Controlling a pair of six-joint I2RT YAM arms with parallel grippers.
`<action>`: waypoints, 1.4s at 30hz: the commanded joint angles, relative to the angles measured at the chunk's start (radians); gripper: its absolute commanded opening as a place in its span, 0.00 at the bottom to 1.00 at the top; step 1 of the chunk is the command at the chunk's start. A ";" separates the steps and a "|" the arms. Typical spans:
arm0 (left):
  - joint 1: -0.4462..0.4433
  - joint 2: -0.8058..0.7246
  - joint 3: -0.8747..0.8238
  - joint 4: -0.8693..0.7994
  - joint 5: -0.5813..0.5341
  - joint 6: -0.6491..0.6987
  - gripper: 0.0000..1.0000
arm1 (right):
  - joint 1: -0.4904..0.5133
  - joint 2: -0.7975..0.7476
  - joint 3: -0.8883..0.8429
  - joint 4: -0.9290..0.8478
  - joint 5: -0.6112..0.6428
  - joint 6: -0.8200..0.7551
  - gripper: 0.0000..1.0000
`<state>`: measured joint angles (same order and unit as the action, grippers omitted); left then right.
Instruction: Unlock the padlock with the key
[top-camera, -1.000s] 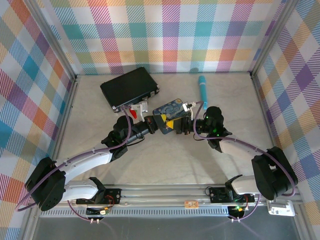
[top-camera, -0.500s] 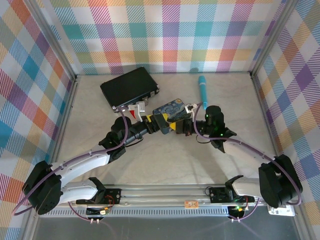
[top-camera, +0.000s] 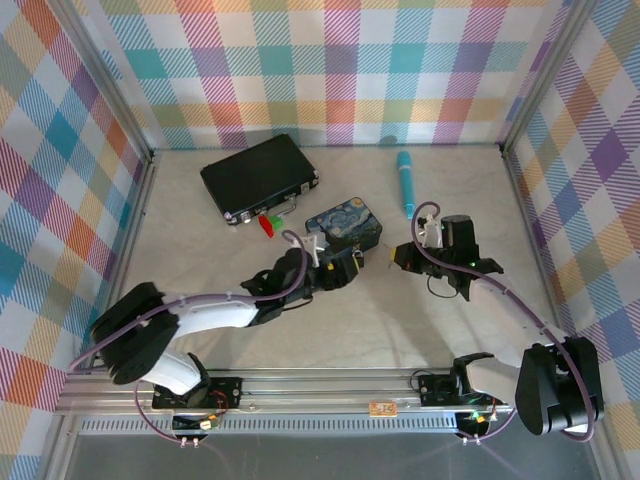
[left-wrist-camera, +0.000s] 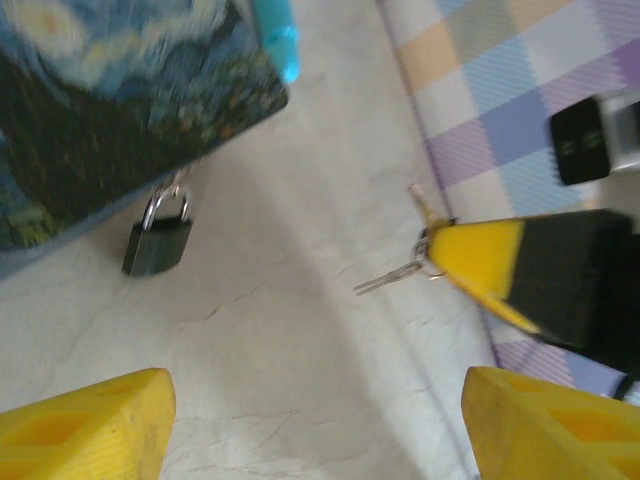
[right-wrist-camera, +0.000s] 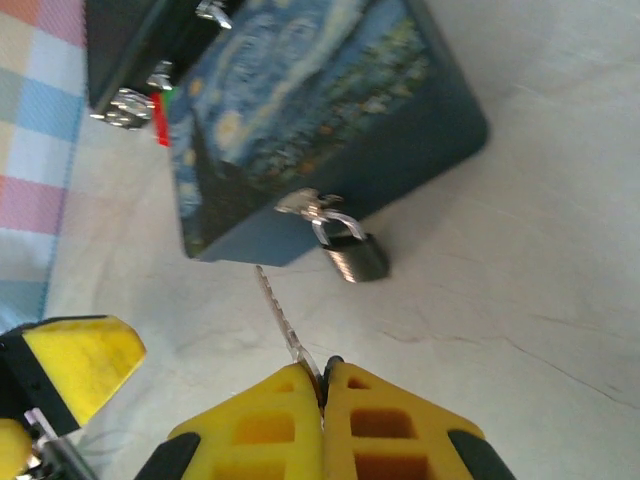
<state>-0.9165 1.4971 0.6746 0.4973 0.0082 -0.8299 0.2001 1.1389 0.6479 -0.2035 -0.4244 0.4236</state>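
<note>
The small dark padlock (right-wrist-camera: 355, 255) hangs by its silvery shackle from the latch of the blue starry tin (right-wrist-camera: 300, 110), its body lying on the table. In the left wrist view the padlock (left-wrist-camera: 158, 245) lies below the tin's (left-wrist-camera: 110, 110) edge. My right gripper (right-wrist-camera: 322, 375) is shut on the thin silvery key (right-wrist-camera: 285, 320), whose blade points toward the tin, a short way right of the padlock. The key (left-wrist-camera: 390, 277) hangs in the air, apart from the padlock. My left gripper (left-wrist-camera: 320, 430) is open over bare table, holding nothing. From above, the left gripper (top-camera: 345, 268) stands just in front of the tin (top-camera: 345, 222), the right gripper to its right.
A black case (top-camera: 258, 178) with silver latches lies at the back left. Red and green bits (top-camera: 267, 222) sit between it and the tin. A teal pen (top-camera: 405, 183) lies at the back right. Plaid walls close off three sides.
My left gripper has opened and drawn back from the tin toward the near side. My right gripper, still shut on the key, has moved right, away from the tin.
</note>
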 joint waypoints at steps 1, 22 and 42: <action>-0.016 0.089 0.051 0.070 -0.036 -0.065 0.75 | -0.029 -0.029 0.025 -0.081 0.059 -0.041 0.00; 0.085 0.337 0.231 -0.113 -0.211 0.133 0.76 | -0.039 -0.077 -0.006 -0.025 -0.020 -0.024 0.00; 0.035 0.594 0.504 -0.198 -0.291 0.072 0.58 | -0.039 -0.066 -0.020 0.036 -0.042 -0.011 0.00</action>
<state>-0.8707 2.0487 1.1316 0.3519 -0.2356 -0.7460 0.1642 1.0706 0.6350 -0.2016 -0.4339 0.4065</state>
